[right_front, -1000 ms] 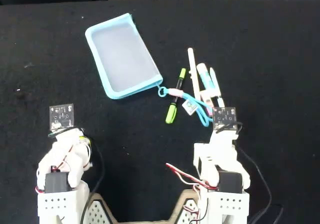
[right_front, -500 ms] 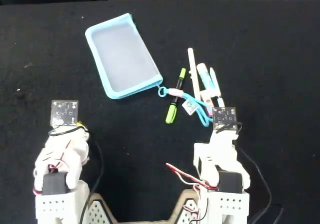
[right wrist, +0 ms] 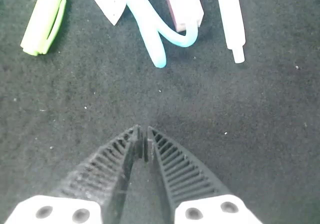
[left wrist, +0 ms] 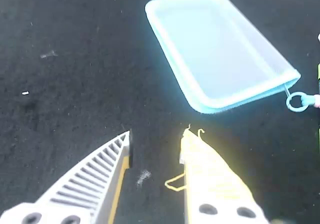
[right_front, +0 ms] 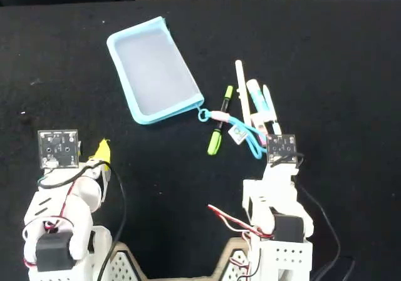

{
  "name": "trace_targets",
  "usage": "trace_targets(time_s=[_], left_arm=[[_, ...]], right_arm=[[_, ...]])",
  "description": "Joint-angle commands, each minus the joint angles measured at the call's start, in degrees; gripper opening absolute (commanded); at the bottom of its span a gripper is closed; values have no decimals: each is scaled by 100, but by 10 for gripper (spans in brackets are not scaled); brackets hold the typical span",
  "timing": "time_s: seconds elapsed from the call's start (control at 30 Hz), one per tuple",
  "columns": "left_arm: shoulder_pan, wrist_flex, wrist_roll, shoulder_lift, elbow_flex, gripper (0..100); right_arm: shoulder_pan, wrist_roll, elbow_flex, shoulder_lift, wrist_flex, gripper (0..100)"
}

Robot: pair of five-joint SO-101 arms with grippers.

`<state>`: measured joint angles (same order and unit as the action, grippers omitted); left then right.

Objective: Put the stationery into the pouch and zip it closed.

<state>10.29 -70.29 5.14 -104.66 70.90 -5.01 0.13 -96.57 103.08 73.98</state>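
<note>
A light blue pouch (right_front: 153,69) lies flat on the black table, a ring pull (right_front: 203,114) at its near corner. To its right are a green highlighter (right_front: 218,129), a white pen (right_front: 242,90), a blue-tipped marker (right_front: 258,97) and a blue strap with a white tag (right_front: 239,133). My left gripper (left wrist: 156,135) hovers open over bare table short of the pouch (left wrist: 220,64); its yellow fingertip (right_front: 102,150) shows from above. My right gripper (right wrist: 142,131) is shut on nothing, just short of the strap (right wrist: 150,32), the highlighter (right wrist: 44,19) and the pen (right wrist: 231,19).
Both arm bases stand at the table's near edge. The black table (right_front: 326,62) stretches bare to the far right and far left. Clutter lies beyond the table's far edge.
The left arm has swung left and lifted, and its yellow fingertip now shows from above. The right arm and all the objects have stayed put.
</note>
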Motion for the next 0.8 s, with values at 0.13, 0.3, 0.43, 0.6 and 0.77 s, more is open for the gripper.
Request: trace_targets(time_s=[0.13,0.3,0.43,0.6,0.77], left_arm=[[-48,44,-105,9,-391,177],[-31,44,-79,18,-356,178],[-31,62,-70,141,-31,180],[-48,281,-70,1248,31,181],[-31,668,-88,2699,-356,179]], right_arm=[[-44,44,4,567,44,12],[-44,44,4,567,44,12],[-44,44,4,567,44,12],[-44,44,4,567,44,12],[-44,44,4,567,44,12]])
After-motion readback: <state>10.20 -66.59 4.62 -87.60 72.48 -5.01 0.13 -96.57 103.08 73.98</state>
